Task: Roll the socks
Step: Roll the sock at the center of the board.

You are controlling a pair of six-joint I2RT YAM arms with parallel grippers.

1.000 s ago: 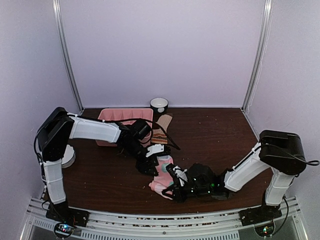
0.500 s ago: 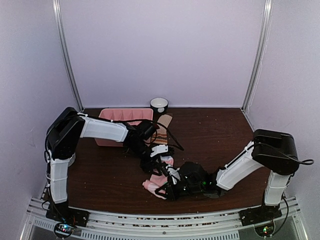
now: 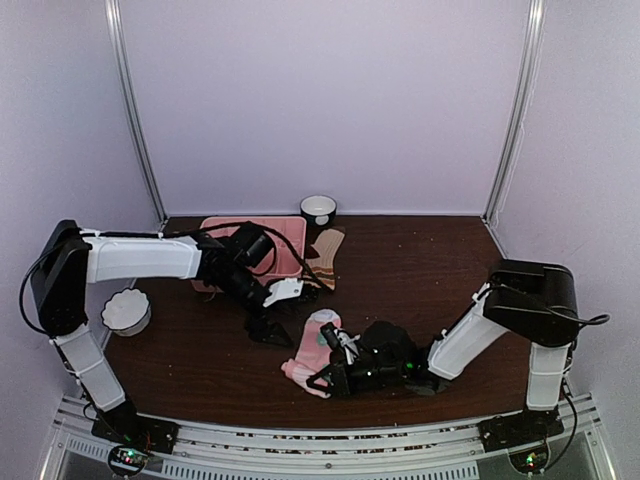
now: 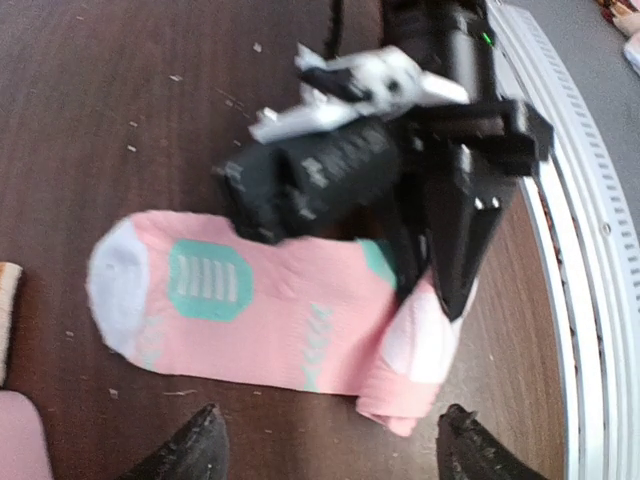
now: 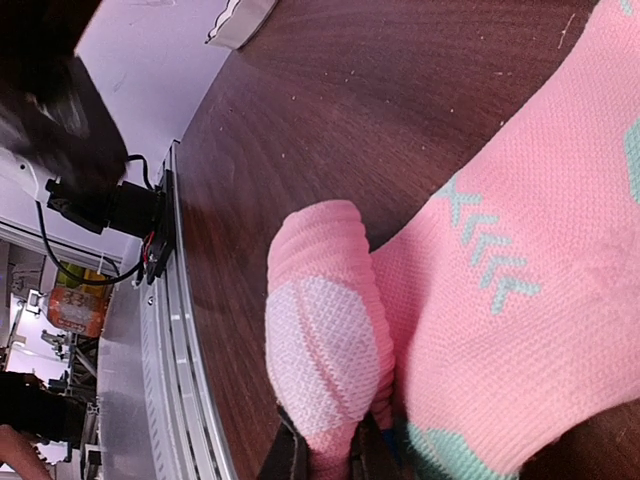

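Lit softly and evenly from overhead: bright on the lilac walls (image 3: 320,100), dim on the dark counter (image 3: 430,270), with only short, faint shadows. Slightly soft with motion blur throughout the left wrist view. Sharp on the pink sock (image 5: 520,260) knit in the right wrist view, washed out and bent beyond the counter's near edge.

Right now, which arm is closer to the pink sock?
Right. The right end effector pinches the pink sock at its folded end; the left end effector hovers open beside it, not touching.

Right pincer (image 4: 442,285) hides part of the pink sock (image 4: 280,310).
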